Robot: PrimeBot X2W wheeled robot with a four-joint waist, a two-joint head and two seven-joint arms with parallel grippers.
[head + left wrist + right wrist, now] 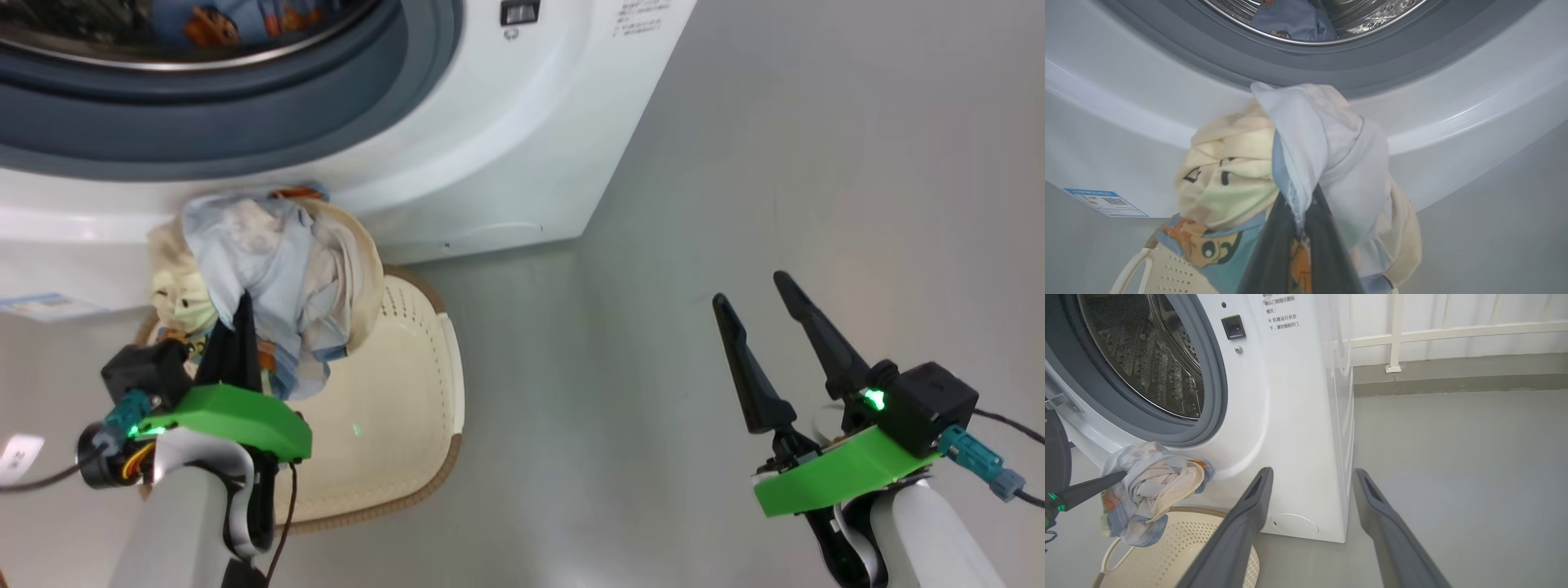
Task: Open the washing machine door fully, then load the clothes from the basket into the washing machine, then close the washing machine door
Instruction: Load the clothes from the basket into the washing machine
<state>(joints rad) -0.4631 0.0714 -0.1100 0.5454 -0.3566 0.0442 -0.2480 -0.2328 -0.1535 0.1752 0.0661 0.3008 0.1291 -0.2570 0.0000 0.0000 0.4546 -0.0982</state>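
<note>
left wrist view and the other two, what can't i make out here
- Left gripper fingertips: head view, buried in the clothes, so the number of garments held is unclear.
- Drum depth: head view, cut off by the top edge.
- Basket far side: head view, hidden behind the clothes.
- Blue sticker print: left wrist view, too small to read.

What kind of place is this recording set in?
Probably a home laundry corner or balcony: a white front-loading washing machine, a cream basket on the bare grey floor, and a white railing behind.
</note>
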